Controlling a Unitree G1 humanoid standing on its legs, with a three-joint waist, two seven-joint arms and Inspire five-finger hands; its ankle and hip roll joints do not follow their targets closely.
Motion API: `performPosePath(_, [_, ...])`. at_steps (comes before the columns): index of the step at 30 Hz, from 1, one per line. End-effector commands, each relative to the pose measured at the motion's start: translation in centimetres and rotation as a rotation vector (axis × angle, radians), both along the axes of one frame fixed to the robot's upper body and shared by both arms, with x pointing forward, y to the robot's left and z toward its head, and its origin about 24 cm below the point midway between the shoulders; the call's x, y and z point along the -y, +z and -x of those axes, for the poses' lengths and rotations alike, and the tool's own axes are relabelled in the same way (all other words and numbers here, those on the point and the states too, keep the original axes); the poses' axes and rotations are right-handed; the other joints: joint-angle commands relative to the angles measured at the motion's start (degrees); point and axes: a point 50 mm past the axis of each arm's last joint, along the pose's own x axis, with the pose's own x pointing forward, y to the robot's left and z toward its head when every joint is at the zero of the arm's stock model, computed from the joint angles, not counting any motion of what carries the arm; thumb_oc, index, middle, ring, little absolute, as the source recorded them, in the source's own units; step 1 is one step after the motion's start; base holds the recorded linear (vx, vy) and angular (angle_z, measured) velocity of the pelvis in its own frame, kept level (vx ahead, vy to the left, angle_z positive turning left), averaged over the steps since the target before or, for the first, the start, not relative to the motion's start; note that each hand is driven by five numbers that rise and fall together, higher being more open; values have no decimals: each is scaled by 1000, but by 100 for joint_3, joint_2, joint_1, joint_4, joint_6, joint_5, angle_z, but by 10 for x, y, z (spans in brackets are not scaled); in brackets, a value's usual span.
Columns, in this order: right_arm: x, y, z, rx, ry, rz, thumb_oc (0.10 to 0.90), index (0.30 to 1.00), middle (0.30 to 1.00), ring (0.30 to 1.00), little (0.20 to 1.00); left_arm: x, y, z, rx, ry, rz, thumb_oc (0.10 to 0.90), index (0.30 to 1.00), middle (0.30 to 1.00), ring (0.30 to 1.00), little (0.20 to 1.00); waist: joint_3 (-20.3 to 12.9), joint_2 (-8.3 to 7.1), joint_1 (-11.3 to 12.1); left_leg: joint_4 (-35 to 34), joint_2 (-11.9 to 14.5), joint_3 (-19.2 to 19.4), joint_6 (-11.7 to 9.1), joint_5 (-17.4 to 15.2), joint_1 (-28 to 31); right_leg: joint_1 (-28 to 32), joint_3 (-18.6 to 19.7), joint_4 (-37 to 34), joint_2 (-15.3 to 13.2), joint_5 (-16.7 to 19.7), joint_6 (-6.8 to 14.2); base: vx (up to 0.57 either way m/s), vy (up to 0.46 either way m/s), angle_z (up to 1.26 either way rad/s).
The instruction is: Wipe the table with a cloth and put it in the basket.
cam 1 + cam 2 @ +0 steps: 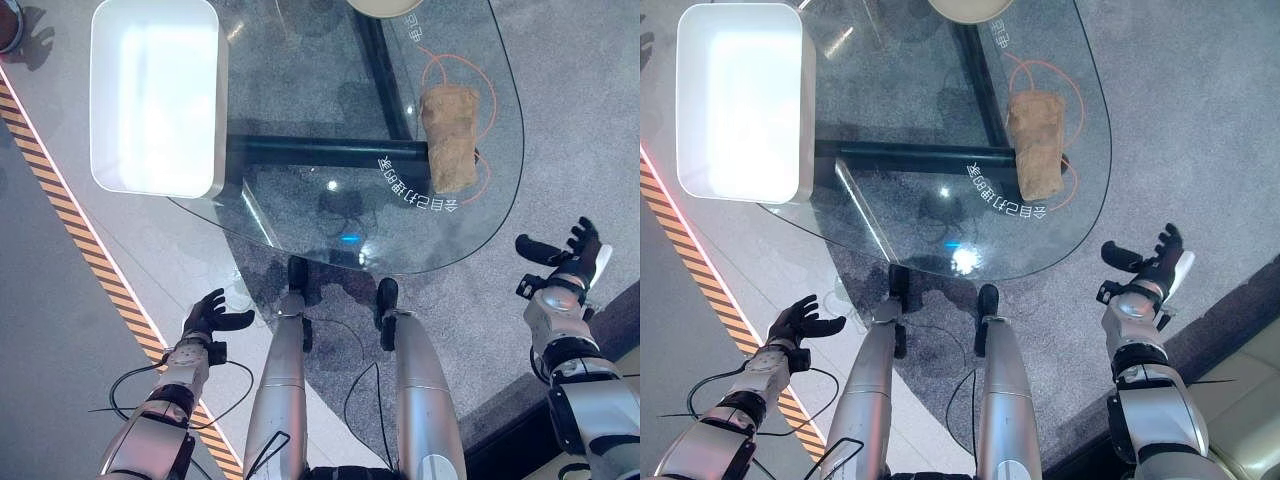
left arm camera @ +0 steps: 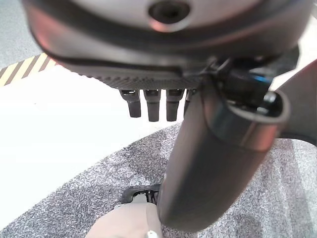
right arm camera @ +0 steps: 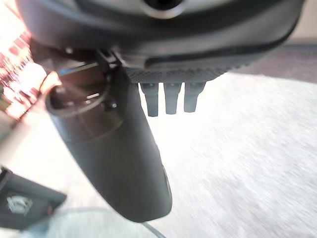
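A tan cloth (image 1: pixel 451 137) lies bunched on the right part of the round glass table (image 1: pixel 300 215), inside an orange ring drawn on the glass. A white rectangular basket (image 1: pixel 155 95) stands on the table's left side. My left hand (image 1: pixel 209 318) hangs low at the left, below the table's near edge, fingers relaxed and holding nothing. My right hand (image 1: pixel 572 256) is out to the right of the table, off its edge, open with the thumb spread. Both hands are well apart from the cloth. The wrist views show straight fingers (image 2: pixel 151 104) and thumb (image 3: pixel 121 163) over the grey carpet.
A pale round dish (image 1: pixel 385 6) sits at the table's far edge. A black frame bar (image 1: pixel 320 152) runs under the glass. A yellow-and-black striped line (image 1: pixel 60 200) crosses the floor at the left.
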Motion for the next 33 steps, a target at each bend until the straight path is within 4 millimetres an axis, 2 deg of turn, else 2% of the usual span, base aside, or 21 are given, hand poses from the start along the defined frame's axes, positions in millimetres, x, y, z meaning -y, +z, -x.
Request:
performPosePath(1, [41,31,25,156,-247,73,800,900,900,900,900,-25,-9,22,-40,90,-18,800,900,900,900,900,-130,-75,-32,667,-342,371,409,-894,159,171,-97,-1006,259,744,15,-13,44,1])
performPosePath(7, [32,65,18,312,-289,121,800,900,900,900,900,-25,-6,19,-25,99,-5,800,900,900,900,900,-130,-52,-70,515,-356,400,402,-875,212,205,-84,-1129,263,738,19,-18,40,0])
performPosePath(11, [23,74,17,386,-297,135,800,900,900,900,900,-23,-8,20,-24,102,2,800,900,900,900,900,-130,-52,-98,457,-364,416,402,-867,260,232,-77,-1149,283,742,32,-5,26,-1])
performPosePath(18, [-6,113,10,546,-229,223,800,900,900,900,900,-19,-8,19,-12,109,22,800,900,900,900,900,-130,-34,-140,219,-363,475,420,-780,304,237,-97,-1288,273,762,46,2,37,-2])
performPosePath(24, [-36,136,10,624,-143,318,800,900,900,900,900,-14,-11,21,2,114,35,800,900,900,900,900,-130,-17,-179,154,-380,478,426,-741,275,203,-79,-1350,284,754,36,0,18,-1])
performPosePath(33, [-80,151,15,695,37,410,800,900,900,900,900,-4,-12,21,27,113,49,800,900,900,900,900,-130,2,-232,138,-378,513,413,-699,149,79,-70,-1370,275,732,23,-1,0,0])
